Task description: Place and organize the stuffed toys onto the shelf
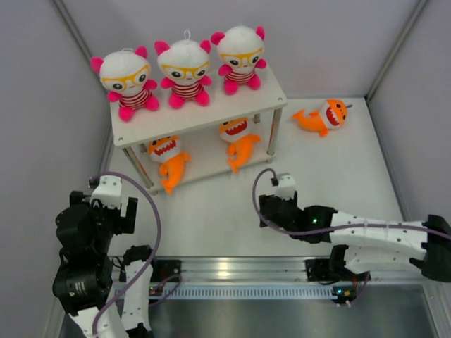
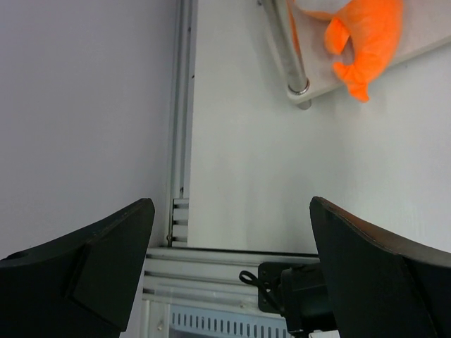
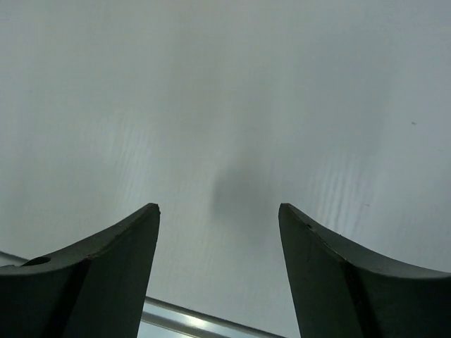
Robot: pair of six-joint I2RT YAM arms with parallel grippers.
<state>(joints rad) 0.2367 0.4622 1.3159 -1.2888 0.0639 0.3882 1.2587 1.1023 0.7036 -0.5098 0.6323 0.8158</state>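
Note:
Three white-headed bears [image 1: 127, 81] [image 1: 184, 70] [image 1: 242, 56] sit in a row on the top tier of the white shelf [image 1: 204, 114]. Two orange sharks [image 1: 168, 158] [image 1: 238, 139] lie on its lower tier. A third shark [image 1: 323, 116] lies on the table to the right of the shelf. My left gripper [image 1: 99, 215] [image 2: 232, 204] hangs open and empty at the near left; its view catches the left shark's tail [image 2: 366, 42]. My right gripper [image 1: 271, 208] [image 3: 218, 208] is open over bare table in front of the shelf, holding nothing.
Grey walls enclose the table on the left, back and right. A metal rail [image 1: 225, 271] runs along the near edge by the arm bases. The shelf's silver front leg [image 2: 289, 49] stands near the left wall.

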